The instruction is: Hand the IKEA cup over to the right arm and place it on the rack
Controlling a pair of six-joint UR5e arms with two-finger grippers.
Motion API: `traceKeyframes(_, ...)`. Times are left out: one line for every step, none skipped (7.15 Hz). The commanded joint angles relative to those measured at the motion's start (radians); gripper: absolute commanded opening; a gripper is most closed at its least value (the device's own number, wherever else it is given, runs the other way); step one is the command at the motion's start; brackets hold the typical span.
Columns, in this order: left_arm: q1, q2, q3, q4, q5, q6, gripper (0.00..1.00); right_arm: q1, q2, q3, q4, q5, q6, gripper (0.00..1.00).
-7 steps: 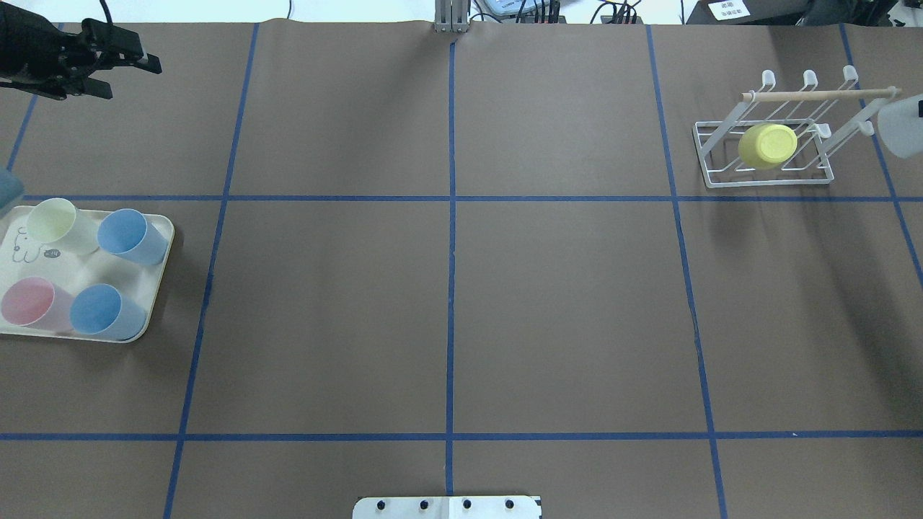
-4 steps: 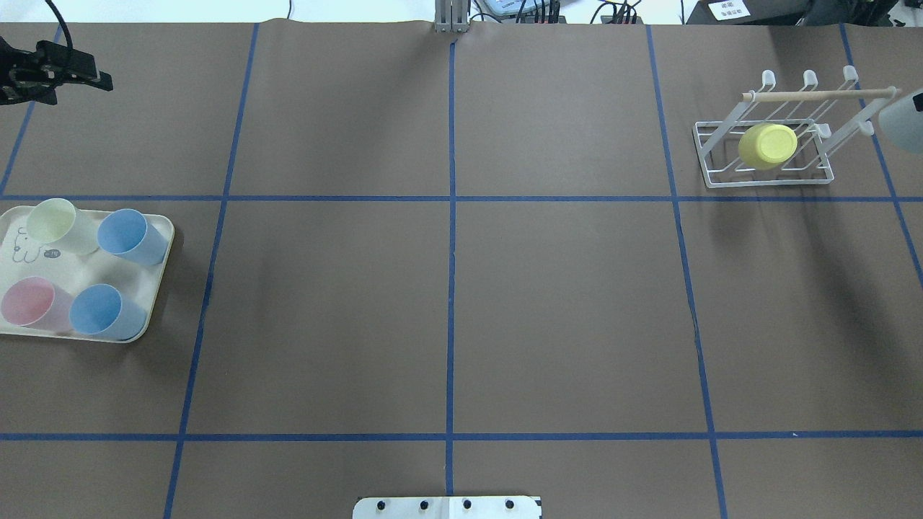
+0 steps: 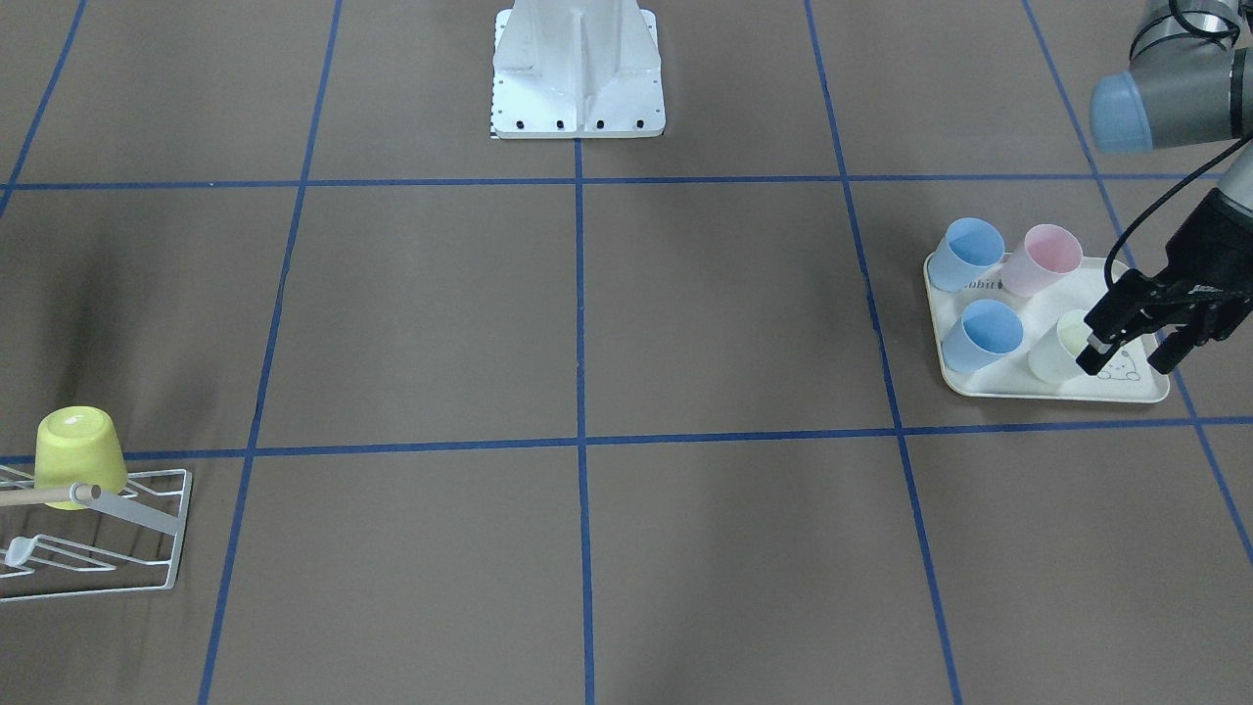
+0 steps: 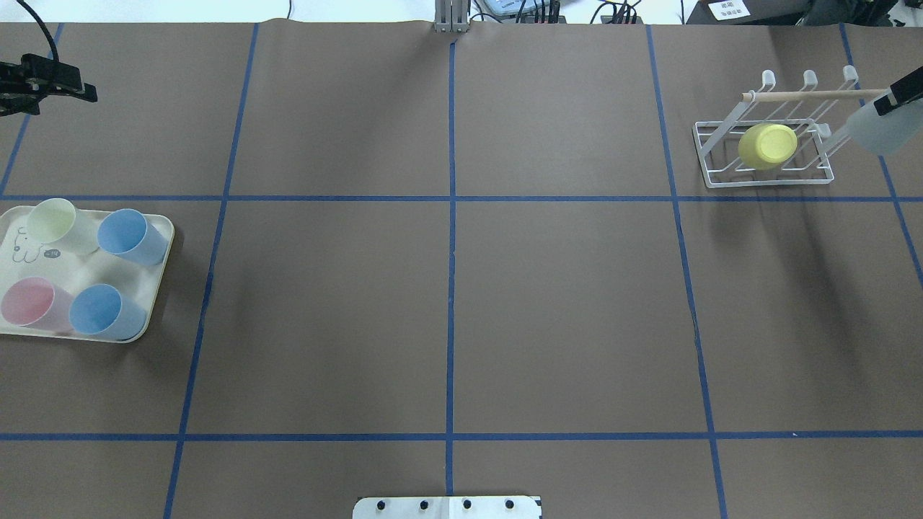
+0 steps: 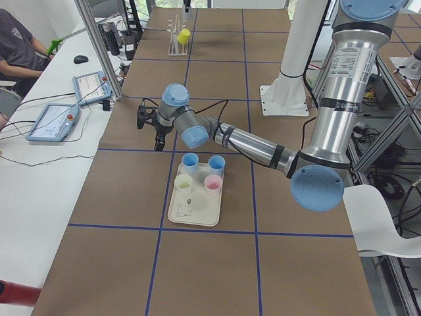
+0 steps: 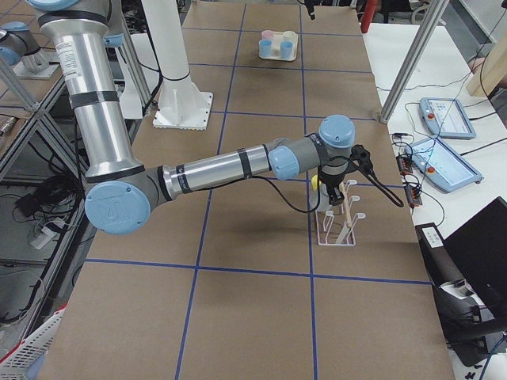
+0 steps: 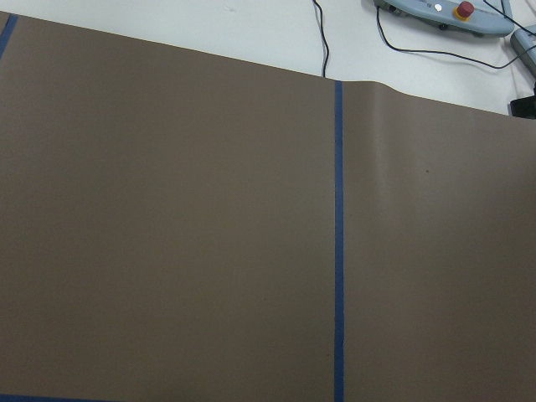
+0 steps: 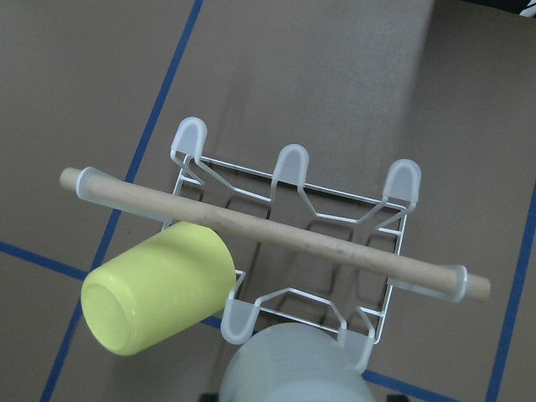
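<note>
The IKEA cup [image 4: 881, 131], pale and translucent, hangs tilted in the air with my right gripper [image 4: 900, 94] shut on it, just right of the rack [image 4: 764, 176]. From the right wrist view the cup [image 8: 293, 364] sits low, in front of the white wire rack [image 8: 293, 159] and its wooden dowel [image 8: 276, 230]. A yellow cup [image 4: 768, 145] rests upside down on one prong. My left gripper [image 3: 1126, 364] is open and empty, raised by the far left of the table near the tray.
A cream tray [image 4: 162, 277] at the left holds two blue cups, a pink cup [image 4: 27, 301] and a pale green cup [image 4: 52, 220]. The robot base [image 3: 578, 69] stands at the near middle edge. Brown table cover with blue tape lines spans between.
My left gripper has drawn back further to the left edge of the overhead view. The right gripper has brought the cup a little left, closer to the rack's right side.
</note>
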Motion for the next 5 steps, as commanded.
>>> traceKeyframes(0.001,0.003,-0.002,-0.001,0.000,0.000,1.00,-0.036,0.031,-0.018,0.000,-0.014,0.028,0.25)
traceKeyframes(0.000,0.003,0.000,-0.001,0.000,0.000,1.00,-0.049,0.036,-0.023,0.002,-0.016,0.042,0.26)
traceKeyframes(0.001,0.003,0.000,0.000,0.000,0.000,1.00,-0.054,0.038,-0.029,0.003,-0.018,0.041,0.26)
traceKeyframes(0.001,0.003,0.000,-0.001,0.000,0.000,1.00,-0.062,0.039,-0.032,0.005,-0.024,0.041,0.26)
traceKeyframes(0.001,0.005,0.000,-0.001,0.000,0.000,1.00,-0.063,0.054,-0.050,0.009,-0.037,0.038,0.26)
